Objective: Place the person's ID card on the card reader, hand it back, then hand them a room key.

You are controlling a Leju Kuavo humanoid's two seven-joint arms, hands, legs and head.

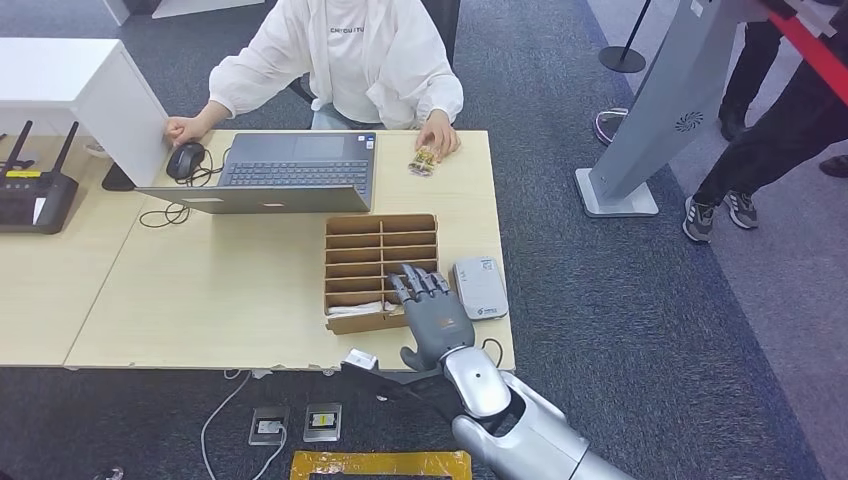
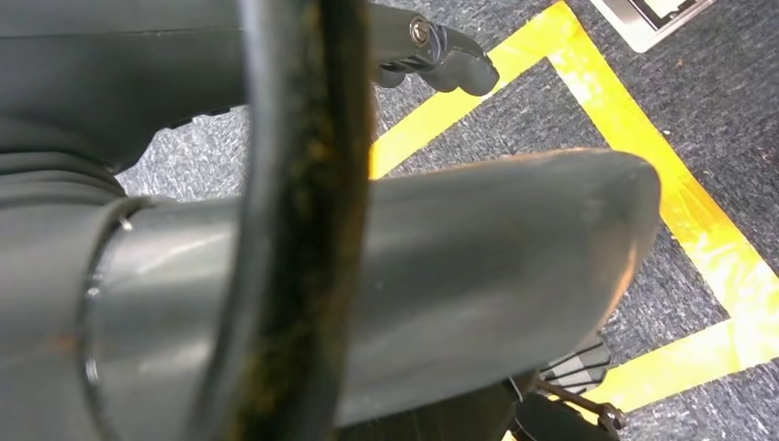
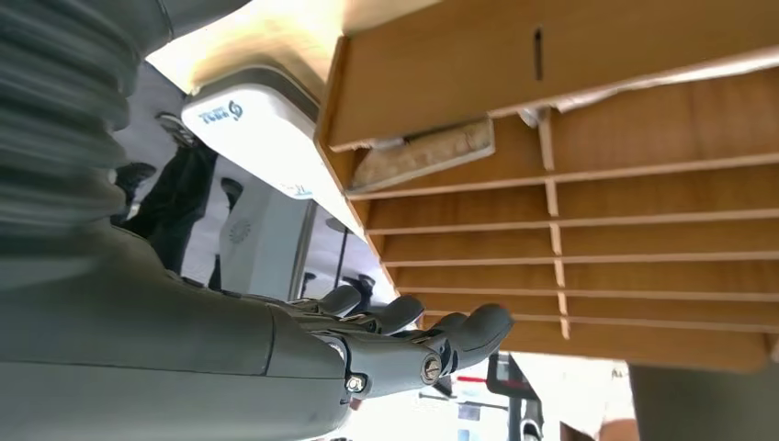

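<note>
On the far left of the pale wooden counter (image 1: 230, 290), a black router with upright antennas (image 1: 35, 190) is seen beside a white box-shaped stand (image 1: 90, 95). Further right, a black computer mouse (image 1: 186, 160) lies near one hand of a person in a white jacket (image 1: 340, 60), who is seated behind an open grey laptop (image 1: 290, 172). The person's other hand (image 1: 438, 135) is laid on the counter, touching a small yellowish patterned card-like item (image 1: 425, 160); whether this is the ID card cannot be told.

Nearer the robot, a brown wooden slotted card organiser (image 1: 370, 262) is placed, with flat pale cards (image 1: 355, 309) lying in its nearest compartment. The robot's grey right hand (image 1: 428, 310) is held over the organiser's near right corner, fingers extended and slightly apart, nothing gripped; in the right wrist view the fingers (image 3: 459, 335) are seen stretched out beside the slots. Whether the organiser is touched cannot be told.

Just right of the hand, a small white rectangular card reader (image 1: 480, 288) lies flat on the counter.

The left hand (image 2: 441, 55) is glimpsed above yellow floor tape (image 2: 698, 230); its state cannot be told.
</note>
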